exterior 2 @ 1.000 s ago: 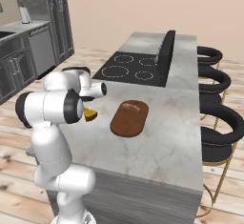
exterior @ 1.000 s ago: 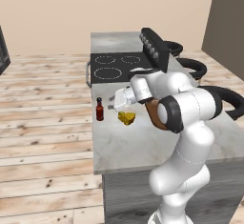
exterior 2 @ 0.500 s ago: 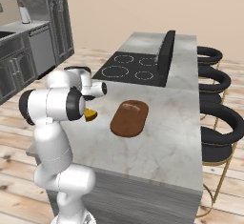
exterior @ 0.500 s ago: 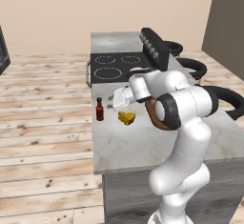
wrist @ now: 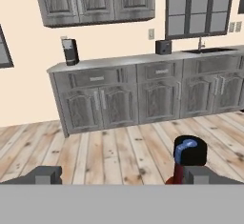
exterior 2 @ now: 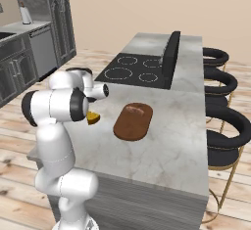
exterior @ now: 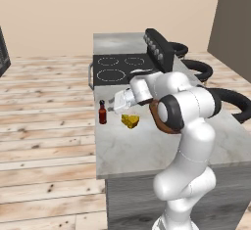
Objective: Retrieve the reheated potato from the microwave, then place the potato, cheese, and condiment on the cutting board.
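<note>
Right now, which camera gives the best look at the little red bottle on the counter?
The left base view: the bottle stands upright, whole and unblocked at the counter's edge, left of the cheese. The hand view catches just its black cap close up, behind one of the fingers. In the right base view I can't make it out.

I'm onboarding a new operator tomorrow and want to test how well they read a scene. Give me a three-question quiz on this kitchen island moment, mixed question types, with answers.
1. True or false: the cheese already lies on the cutting board.
2. Multiple choice: which item stands nearest the island's floor-side edge in the left base view? A) the condiment B) the cheese C) the cutting board
3. Short answer: are the jaws of the gripper open or shut, and do they hold anything?

Key:
1. False; the cheese sits on the bare counter, beside the board.
2. A.
3. Open, holding nothing; the hand view shows the condiment's cap just beyond one fingertip.
</note>
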